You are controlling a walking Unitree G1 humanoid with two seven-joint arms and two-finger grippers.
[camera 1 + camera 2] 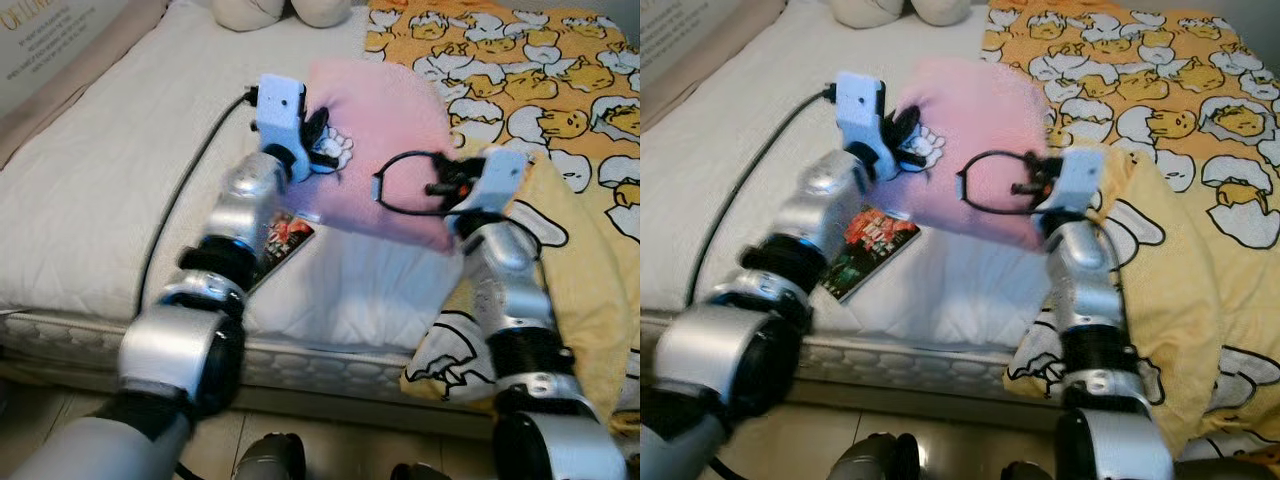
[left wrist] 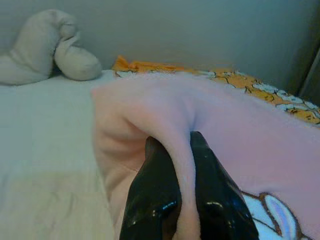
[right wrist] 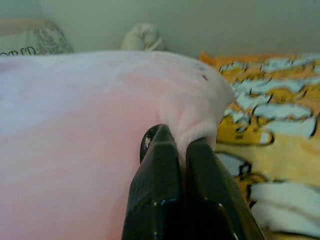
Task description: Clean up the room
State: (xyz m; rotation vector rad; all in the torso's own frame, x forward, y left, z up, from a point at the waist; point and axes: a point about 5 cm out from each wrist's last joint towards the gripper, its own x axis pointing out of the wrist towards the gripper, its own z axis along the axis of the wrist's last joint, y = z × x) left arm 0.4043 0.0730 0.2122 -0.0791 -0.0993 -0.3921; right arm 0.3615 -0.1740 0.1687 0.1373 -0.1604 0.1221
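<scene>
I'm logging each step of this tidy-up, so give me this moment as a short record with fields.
place: bed with white mattress
held item: pink pillow, lifted above the mattress
left gripper: shut on a fold of the pillow's edge
right gripper: shut on the pillow's other edge
right of pillow: yellow blanket with an egg print
under left arm: book lying flat near the mattress edge
head of bed: cream plush toy

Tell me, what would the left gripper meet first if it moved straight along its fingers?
The left gripper is shut on the pink pillow, so it meets that first; beyond it probably comes the yellow blanket, though depth is unclear.
</scene>
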